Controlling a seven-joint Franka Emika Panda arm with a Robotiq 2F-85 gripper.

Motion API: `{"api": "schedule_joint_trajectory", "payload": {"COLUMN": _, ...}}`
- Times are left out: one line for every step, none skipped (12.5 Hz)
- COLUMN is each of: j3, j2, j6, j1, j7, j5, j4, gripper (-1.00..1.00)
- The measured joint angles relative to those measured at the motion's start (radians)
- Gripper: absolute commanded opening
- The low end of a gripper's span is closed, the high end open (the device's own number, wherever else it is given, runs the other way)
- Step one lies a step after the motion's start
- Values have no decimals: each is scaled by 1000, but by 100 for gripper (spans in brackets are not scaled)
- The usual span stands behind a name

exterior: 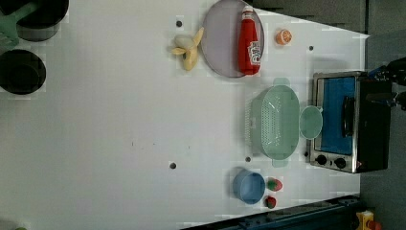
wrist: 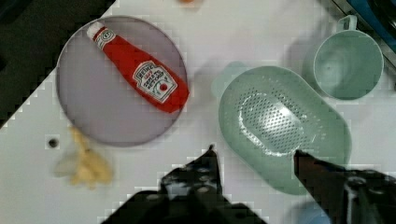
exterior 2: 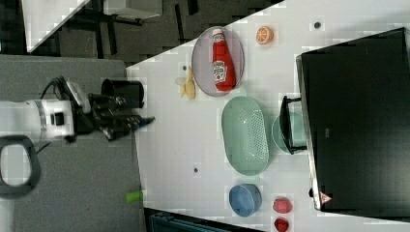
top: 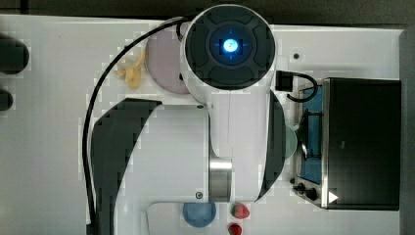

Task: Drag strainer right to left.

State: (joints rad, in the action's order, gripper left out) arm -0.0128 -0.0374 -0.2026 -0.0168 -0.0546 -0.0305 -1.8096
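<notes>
The strainer (exterior: 274, 122) is a pale green oval colander with a dotted bottom, lying on the white table between the lilac plate and the blue cup. It also appears in the right view (exterior 2: 245, 135) and the wrist view (wrist: 280, 123). My gripper (wrist: 254, 155) hangs well above it, open, its two dark fingers (wrist: 208, 161) spread apart and holding nothing. Seen from the wrist, the strainer's near rim falls between the fingertips. In the right view the gripper (exterior 2: 145, 121) sits at the end of the white arm, off to the right view's left of the strainer.
A pale green cup (exterior: 310, 122) sits between the strainer and the toaster oven (exterior: 347, 122). The lilac plate (exterior: 222, 43) carries a ketchup bottle (exterior: 249, 40), with a banana (exterior: 188, 48) beside it. A blue cup (exterior: 249, 187), strawberries (exterior: 274, 184) and black pots (exterior: 21, 72) stand around.
</notes>
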Motion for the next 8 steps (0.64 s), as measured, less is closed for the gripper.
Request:
{"api": "schedule_joint_trajectory", "payload": {"j3": -16, "j2": -109, "j6": 85, "j1": -7, "j7": -15, "j5": -31, "j4": -133, "gripper": 60}}
{"api": "schedule_joint_trajectory", "payload": {"j3": -38, "j2": -233, "j6": 179, "j1": -14, "j7": -27, "j5": -45, "j4": -243, "gripper": 82}}
{"api": "schedule_joint_trajectory", "payload": {"j3": -60, "j2": -350, "j6": 205, "j1": -9, "j7": -32, "j5": -36, "j4": -333, "gripper": 99}}
{"api": "schedule_joint_trajectory", "payload": {"j3": -73, "j2": -453, "j6": 198, "j1": -1, "j7": -38, "j5": -33, "j4": -396, "gripper": 100}}
{"api": "schedule_joint_trajectory", "payload": {"j3": -77, "j2": -542, "j6": 179, "j1": 3, "j7": -43, "j5": -45, "j4": -429, "gripper": 100}}
{"api": "schedule_joint_trajectory", "payload": {"j3": -75, "j2": -604, "j6": 173, "j1": 6, "j7": -51, "j5": -51, "j4": -427, "gripper": 100}}
{"api": "schedule_joint_trajectory", "payload": {"j3": -72, "j2": -633, "j6": 154, "j1": 8, "j7": -67, "j5": -42, "j4": -405, "gripper": 100}}
{"api": "schedule_joint_trajectory", "payload": {"j3": -73, "j2": -622, "j6": 95, "j1": 7, "j7": -72, "j5": -24, "j4": -376, "gripper": 100}}
